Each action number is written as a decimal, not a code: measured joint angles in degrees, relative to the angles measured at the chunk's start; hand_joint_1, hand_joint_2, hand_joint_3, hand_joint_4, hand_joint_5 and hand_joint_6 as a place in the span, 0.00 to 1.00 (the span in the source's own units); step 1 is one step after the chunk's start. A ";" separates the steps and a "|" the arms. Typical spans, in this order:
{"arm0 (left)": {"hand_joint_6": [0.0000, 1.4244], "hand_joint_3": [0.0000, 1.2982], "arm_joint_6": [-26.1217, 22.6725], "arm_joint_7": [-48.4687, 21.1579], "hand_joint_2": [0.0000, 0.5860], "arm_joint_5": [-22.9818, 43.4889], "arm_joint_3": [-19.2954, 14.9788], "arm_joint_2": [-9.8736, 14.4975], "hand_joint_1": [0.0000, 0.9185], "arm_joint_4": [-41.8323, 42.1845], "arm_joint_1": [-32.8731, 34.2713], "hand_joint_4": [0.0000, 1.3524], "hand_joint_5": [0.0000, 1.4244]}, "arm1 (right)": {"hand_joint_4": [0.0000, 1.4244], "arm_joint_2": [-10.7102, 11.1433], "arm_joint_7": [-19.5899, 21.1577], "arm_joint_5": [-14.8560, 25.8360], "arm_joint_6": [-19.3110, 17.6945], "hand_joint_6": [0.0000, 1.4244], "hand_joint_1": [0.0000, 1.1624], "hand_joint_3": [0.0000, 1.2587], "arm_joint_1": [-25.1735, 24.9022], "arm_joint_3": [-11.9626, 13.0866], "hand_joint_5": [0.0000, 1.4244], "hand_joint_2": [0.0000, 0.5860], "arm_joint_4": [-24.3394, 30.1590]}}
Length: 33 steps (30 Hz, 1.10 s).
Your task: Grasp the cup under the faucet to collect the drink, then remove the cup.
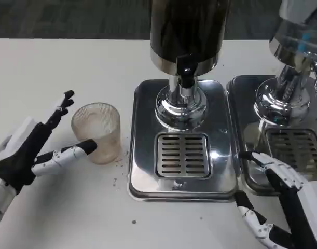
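The cup [97, 132] stands upright on the white table [70, 207], off to the side of the drink machine and not under its faucet [185, 70]. It looks empty, as far as its ribbed, clear wall lets one tell. It sits inside the spread of the left hand [36, 148]: one finger [75, 151] reaches along its near side, the black tip touching or almost touching the wall, while other fingers point up past its far side, a little apart from it. The fingers are released, not clenched, so the cup is framed but not held. That spread seems meant for a side grasp that leaves the rim clear for pouring.

Beyond the fingertips lies the steel drip tray [148, 171], with its slotted grate [182, 155] below the faucet, the spot where the cup probably has to go.

The right hand [277, 199] rests low at the tray's other edge, fingers apart and holding nothing, one tip near the gap to a second tray [246, 129]. It appears to be waiting, well apart from the cup.
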State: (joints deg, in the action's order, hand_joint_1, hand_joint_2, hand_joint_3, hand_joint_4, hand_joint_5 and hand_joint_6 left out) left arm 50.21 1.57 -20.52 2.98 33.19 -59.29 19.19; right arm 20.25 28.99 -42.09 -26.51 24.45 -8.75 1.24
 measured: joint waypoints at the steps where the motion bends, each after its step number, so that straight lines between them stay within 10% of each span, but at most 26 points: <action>1: 0.06 0.00 -0.10 -0.38 0.00 -0.02 0.30 0.00 0.06 -0.44 0.27 0.00 0.05 | 0.15 0.00 0.00 0.01 0.00 0.23 0.33 0.21 0.27 0.13 0.16 0.69 0.30; 33: 0.03 0.00 -7.64 -3.34 0.00 -1.54 6.42 0.67 0.04 -5.18 5.24 0.00 0.03 | 0.15 -0.43 0.00 0.34 -0.50 0.25 0.33 0.22 0.89 0.25 0.18 0.69 1.18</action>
State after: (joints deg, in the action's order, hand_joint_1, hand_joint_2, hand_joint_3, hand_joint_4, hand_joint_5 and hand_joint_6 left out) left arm 42.57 -1.77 -22.06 9.40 33.86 -64.46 24.43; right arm 19.83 28.99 -41.75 -27.01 25.34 -8.50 2.42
